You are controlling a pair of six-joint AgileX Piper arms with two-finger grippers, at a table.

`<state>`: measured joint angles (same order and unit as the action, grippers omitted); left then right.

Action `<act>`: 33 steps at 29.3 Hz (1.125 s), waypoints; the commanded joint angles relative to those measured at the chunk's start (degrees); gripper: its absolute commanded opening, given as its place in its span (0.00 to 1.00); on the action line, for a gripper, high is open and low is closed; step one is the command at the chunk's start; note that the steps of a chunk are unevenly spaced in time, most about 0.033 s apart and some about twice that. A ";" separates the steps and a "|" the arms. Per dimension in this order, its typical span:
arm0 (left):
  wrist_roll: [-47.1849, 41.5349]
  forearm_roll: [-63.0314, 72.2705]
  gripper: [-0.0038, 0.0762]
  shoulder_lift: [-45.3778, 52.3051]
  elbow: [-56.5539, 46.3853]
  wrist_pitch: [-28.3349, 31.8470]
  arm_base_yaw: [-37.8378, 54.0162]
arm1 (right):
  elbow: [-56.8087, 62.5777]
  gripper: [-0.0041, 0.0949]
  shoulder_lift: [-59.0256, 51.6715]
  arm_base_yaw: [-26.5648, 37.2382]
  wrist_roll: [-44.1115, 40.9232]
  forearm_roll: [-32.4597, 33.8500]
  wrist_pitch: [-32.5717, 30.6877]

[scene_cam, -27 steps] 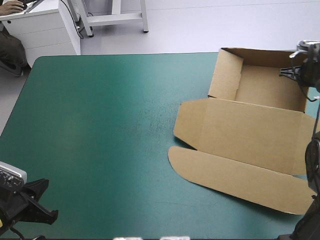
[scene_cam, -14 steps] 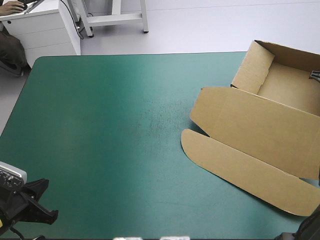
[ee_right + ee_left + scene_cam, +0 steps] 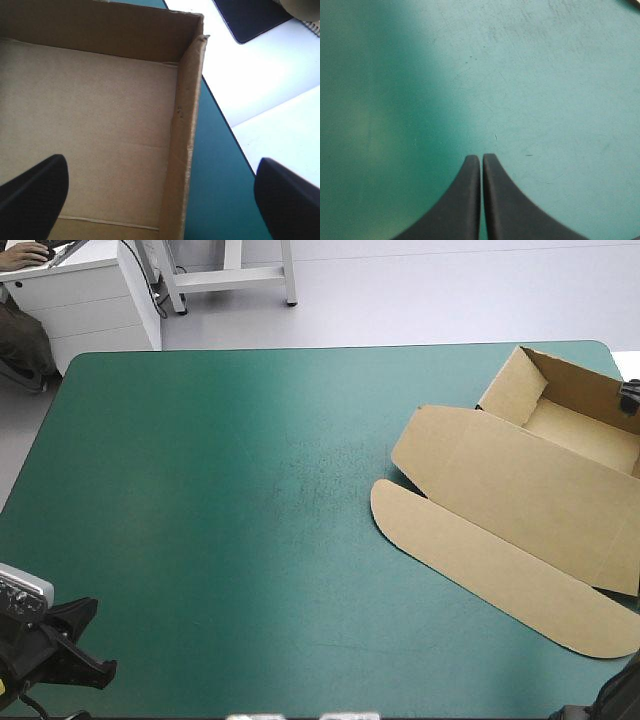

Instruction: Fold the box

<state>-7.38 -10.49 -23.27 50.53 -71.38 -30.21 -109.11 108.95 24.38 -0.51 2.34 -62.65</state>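
For the left gripper: shut tight, both black fingers side by side in one pointed arch, with just a thin line between. Holds nothing. Points down. Sits low and near, on the left arm, far over on the left side.

For the right gripper: wide open, one black finger at each side, far apart. Grips nothing. Of the right arm, only small dark bits at the right edge, seen from above.

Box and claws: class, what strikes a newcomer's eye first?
The brown box at the table's far right corner: an open tray with its lid flat toward the near edge. The right claw stands open astride one tray wall, while the left claw is shut over bare teal-green cover.
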 commanded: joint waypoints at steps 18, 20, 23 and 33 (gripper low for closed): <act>-0.51 2.65 0.04 -0.77 1.16 -1.79 -0.26 | -1.96 0.03 -5.85 0.36 8.90 -8.81 -2.44; -0.51 2.26 0.04 -0.77 1.16 -1.79 -0.26 | -1.96 0.03 -7.05 0.36 11.98 -13.75 -2.83; -3.02 0.21 0.04 -0.77 1.16 -1.79 -0.26 | -1.96 0.03 -9.35 -0.05 15.55 -21.86 -4.93; -6.96 -5.98 0.04 -0.77 1.16 -1.66 -0.26 | -1.48 0.03 -18.70 -20.41 13.78 -14.59 -9.15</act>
<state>-13.54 -14.97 -23.27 50.53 -71.38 -30.21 -109.11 95.64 9.65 15.34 -15.90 -71.28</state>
